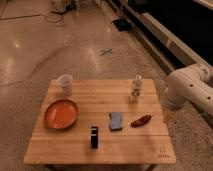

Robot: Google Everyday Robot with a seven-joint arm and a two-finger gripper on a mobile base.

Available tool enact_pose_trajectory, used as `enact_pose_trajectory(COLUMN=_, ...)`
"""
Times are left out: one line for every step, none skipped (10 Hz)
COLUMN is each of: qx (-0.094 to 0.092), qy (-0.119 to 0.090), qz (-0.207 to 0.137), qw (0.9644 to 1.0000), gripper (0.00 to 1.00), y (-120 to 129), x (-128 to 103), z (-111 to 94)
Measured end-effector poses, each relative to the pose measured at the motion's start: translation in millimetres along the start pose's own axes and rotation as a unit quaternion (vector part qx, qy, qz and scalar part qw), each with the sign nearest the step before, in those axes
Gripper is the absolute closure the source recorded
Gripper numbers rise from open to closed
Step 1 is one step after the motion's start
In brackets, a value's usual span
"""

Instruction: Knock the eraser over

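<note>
1. The eraser (94, 136) stands upright near the front edge of the table (135, 152). It is just forward of the gap between the orange plate (61, 114) and the blue-grey pad (116, 121), touching neither.
2. The white arm (187, 90) shows, off the table's right side and well apart from the eraser. I cannot tell whether the gripper's jaws are apart or together.
3. Risk: coming in from the right, the arm would likely pass the small bottle (135, 89), the red chili-shaped item (141, 120) and the pad. A low sweep could topple or drag these.
4. Risk: the eraser is narrow. A push low on its body may slide it upright, and a push toward the front edge could send it off the table.
5. Risk: a wide swipe could also clip the plate.
6. Hard to make out: the eraser's markings, the contents of the pale cup (65, 84), and what the bottle is. The arm is cut off at the right border.
</note>
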Motion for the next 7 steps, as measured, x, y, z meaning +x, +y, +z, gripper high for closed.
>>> enact_pose_trajectory(qx=-0.005, qy=0.001, qz=-0.008, qw=1.0000, gripper=0.35, y=4, x=-4, z=3)
enact_pose_trajectory(qx=-0.009, qy=-0.003, qz=-0.024, qw=0.9997, gripper=0.35, y=8, x=-20, z=5)
enact_pose_trajectory(qx=-0.012, qy=-0.007, qz=-0.037, qw=0.9992, gripper=0.35, y=13, x=-36, z=8)
enact_pose_trajectory(qx=-0.014, qy=-0.011, qz=-0.048, qw=0.9987, gripper=0.35, y=19, x=-53, z=11)
enact_pose_trajectory(qx=-0.018, qy=-0.016, qz=-0.060, qw=0.9979, gripper=0.35, y=29, x=-74, z=17)
enact_pose_trajectory(qx=-0.023, qy=-0.019, qz=-0.068, qw=0.9972, gripper=0.35, y=37, x=-88, z=22)
enact_pose_trajectory(qx=-0.032, qy=-0.023, qz=-0.079, qw=0.9961, gripper=0.35, y=50, x=-105, z=30)
